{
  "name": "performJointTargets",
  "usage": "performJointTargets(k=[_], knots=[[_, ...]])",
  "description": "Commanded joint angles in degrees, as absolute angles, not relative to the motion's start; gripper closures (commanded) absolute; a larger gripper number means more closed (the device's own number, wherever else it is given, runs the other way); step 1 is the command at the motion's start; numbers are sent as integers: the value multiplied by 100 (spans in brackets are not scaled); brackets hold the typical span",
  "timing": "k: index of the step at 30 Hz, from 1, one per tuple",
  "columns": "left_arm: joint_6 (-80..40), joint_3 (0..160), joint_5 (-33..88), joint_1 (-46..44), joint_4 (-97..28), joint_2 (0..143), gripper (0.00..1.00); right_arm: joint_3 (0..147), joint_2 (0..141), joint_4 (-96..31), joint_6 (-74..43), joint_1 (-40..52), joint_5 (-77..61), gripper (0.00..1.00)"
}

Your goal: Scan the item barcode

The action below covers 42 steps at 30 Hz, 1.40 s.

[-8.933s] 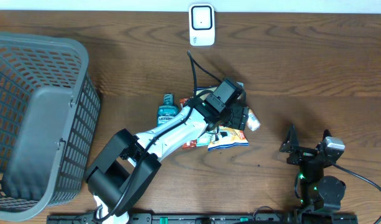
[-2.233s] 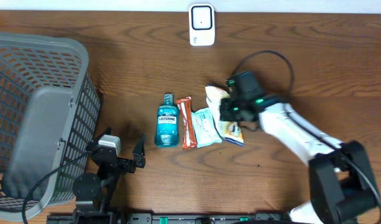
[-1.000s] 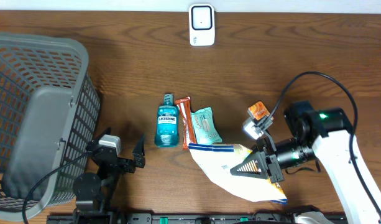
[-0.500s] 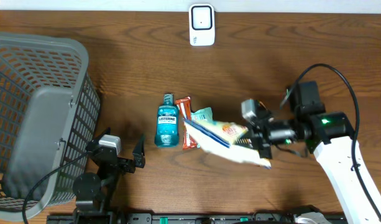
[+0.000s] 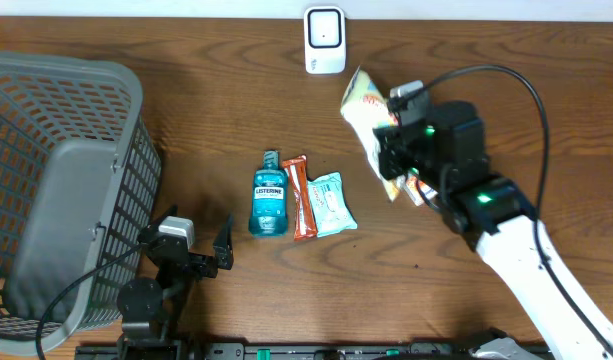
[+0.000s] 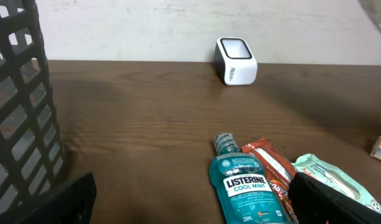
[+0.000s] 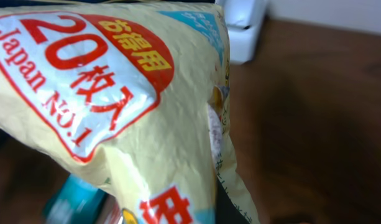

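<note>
The brown wooden table is lying under everything, smooth with wavy lines. The gray plastic basket, full of little square holes, is sitting far from the right gripper, out past the left gripper. The left gripper is resting with its fingers spread wide and nothing in them, likely keeping out of the way.

The right gripper is squeezing tight on the snack bag, a crinkly, shiny yellow bag with red writing. It looks like it is holding the bag up in front of itself. The small white scanner, a smooth rounded box, is standing just beyond the bag. I think the bag is being held there so the scanner can read its barcode, but I cannot see the barcode.

Off to the right gripper's side, a blue-green bottle, a soft green packet and a thin red bar are lying flat, side by side.
</note>
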<state>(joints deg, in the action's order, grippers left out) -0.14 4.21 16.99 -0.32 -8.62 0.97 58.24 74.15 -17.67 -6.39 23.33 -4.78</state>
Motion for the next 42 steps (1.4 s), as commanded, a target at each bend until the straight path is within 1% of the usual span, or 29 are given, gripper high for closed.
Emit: performJointTargets(k=[1, 4, 7, 10, 19, 25, 29, 35, 42], knots=[[21, 316, 1686, -8, -985, 97, 2, 5881, 7929, -1247, -1103, 2574, 1251, 99], [21, 316, 1684, -8, -982, 97, 2, 5887, 8613, -268, -799, 2615, 1732, 99], [21, 316, 1686, -8, -985, 97, 2, 5996, 9238, 716, -392, 2591, 1772, 99], [21, 316, 1686, -8, -985, 97, 2, 6416, 9922, 1223, -16, 2582, 1879, 99], [21, 316, 1686, -8, -982, 97, 2, 9194, 12267, 1020, 1402, 2617, 2832, 99], [21, 316, 1684, -8, -985, 97, 2, 10608, 13386, 471, 2078, 2585, 2952, 99], [21, 316, 1686, -8, -985, 97, 2, 10956, 13749, 473, 2196, 2591, 3015, 99], [21, 316, 1684, -8, -982, 97, 2, 10986, 13924, 541, 2193, 2528, 3096, 99], [21, 316, 1684, -8, -985, 97, 2, 10986, 14042, 1020, 2193, 2477, 3118, 99]])
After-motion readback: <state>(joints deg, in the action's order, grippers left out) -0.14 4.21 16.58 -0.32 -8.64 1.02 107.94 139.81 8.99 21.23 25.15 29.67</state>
